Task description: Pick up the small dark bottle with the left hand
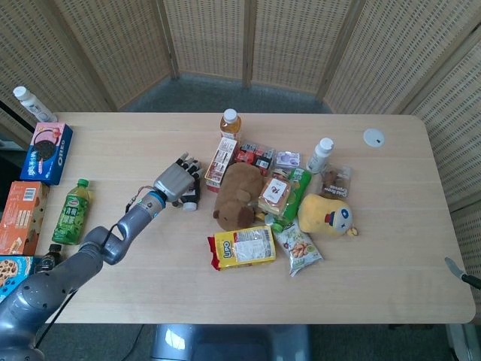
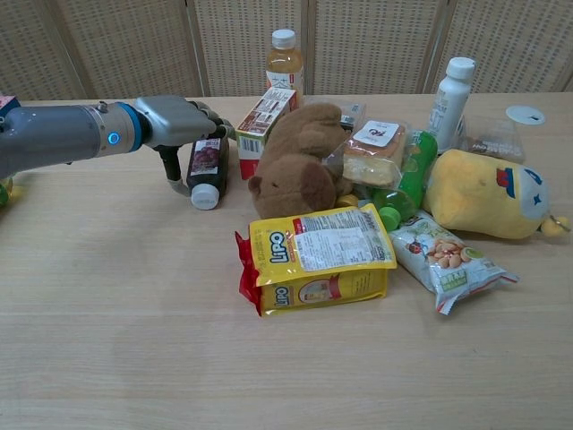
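While lying flat, small dark bottle meets left hand.

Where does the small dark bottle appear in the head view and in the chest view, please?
Head view: the small dark bottle lies left of centre, mostly hidden under the left hand; its white cap shows.
Chest view: the bottle lies upper left, cap towards the camera, the hand over it.
Shared landmark: the brown plush toy, just right of it.

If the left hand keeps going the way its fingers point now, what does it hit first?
The left hand is already at the small dark bottle; beyond it, probably the tilted red-and-white box, though depth is unclear.
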`<state>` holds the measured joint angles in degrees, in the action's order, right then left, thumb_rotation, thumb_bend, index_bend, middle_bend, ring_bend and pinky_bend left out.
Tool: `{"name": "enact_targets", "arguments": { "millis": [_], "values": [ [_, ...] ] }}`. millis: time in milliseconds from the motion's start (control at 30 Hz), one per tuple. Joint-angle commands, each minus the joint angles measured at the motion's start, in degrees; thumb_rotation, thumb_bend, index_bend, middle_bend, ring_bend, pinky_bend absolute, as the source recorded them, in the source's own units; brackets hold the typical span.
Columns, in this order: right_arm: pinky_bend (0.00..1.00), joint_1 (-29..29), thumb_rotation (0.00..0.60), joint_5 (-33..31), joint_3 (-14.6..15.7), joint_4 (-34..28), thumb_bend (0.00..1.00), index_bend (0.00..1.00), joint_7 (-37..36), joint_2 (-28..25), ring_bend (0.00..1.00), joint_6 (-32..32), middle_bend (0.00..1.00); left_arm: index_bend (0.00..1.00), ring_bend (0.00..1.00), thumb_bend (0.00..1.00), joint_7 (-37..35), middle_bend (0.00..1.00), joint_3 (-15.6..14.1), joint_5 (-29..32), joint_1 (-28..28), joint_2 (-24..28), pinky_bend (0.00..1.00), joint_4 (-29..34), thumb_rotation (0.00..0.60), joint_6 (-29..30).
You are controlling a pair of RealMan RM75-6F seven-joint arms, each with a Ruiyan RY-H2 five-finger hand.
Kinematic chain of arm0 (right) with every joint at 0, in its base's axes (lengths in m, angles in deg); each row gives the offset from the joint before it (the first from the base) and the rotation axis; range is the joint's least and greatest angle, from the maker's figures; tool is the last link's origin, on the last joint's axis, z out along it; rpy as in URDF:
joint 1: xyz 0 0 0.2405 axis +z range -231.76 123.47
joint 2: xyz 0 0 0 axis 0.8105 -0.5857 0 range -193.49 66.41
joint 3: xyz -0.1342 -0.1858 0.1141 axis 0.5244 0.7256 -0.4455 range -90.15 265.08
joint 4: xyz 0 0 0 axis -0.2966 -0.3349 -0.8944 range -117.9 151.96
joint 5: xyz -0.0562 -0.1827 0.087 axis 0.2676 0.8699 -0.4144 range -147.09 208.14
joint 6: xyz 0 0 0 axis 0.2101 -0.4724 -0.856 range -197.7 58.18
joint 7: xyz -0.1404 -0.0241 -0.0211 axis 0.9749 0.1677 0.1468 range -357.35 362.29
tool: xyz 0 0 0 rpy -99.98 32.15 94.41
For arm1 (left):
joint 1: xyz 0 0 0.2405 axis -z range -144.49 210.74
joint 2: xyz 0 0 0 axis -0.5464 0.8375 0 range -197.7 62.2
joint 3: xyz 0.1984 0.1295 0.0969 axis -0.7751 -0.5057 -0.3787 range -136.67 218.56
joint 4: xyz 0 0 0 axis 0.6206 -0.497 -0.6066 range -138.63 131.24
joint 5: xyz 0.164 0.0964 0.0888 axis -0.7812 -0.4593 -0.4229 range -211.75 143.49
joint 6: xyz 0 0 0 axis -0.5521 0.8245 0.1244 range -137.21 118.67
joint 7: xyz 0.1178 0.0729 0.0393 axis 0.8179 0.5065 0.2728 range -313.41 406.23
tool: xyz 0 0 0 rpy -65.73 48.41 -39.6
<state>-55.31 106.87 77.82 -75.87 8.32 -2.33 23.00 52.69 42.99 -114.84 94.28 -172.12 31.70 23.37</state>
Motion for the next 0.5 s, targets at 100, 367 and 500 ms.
{"name": "enact_targets", "arguments": {
  "millis": [100, 367, 500],
  "values": [
    [0.00, -0.3, 0.407, 0.1, 0.1, 0.2, 0.00, 0.00, -0.4, -0.1, 0.02, 0.2, 0.03, 0.00, 0.00, 0.16, -2.2, 0.00, -1.1, -1.9, 1.0, -1.5, 0.00, -2.5, 0.494, -0.9],
    [0.00, -0.5, 0.411, 0.3, 0.2, 0.4, 0.00, 0.00, -0.8, 0.0, 0.02, 0.0, 0.03, 0.06, 0.06, 0.17, -4.2, 0.11, -2.2, -3.2, -0.5, -0.5, 0.00, -1.8, 0.522, 0.2],
    [0.00, -0.4, 0.411, 0.4, 0.1, 0.4, 0.00, 0.00, -0.8, 0.2, 0.02, -0.2, 0.03, 0.23, 0.23, 0.16, -4.5, 0.26, -2.4, -3.4, -1.1, 0.0, 0.11, -1.6, 0.566, 0.4]
  ]
}}
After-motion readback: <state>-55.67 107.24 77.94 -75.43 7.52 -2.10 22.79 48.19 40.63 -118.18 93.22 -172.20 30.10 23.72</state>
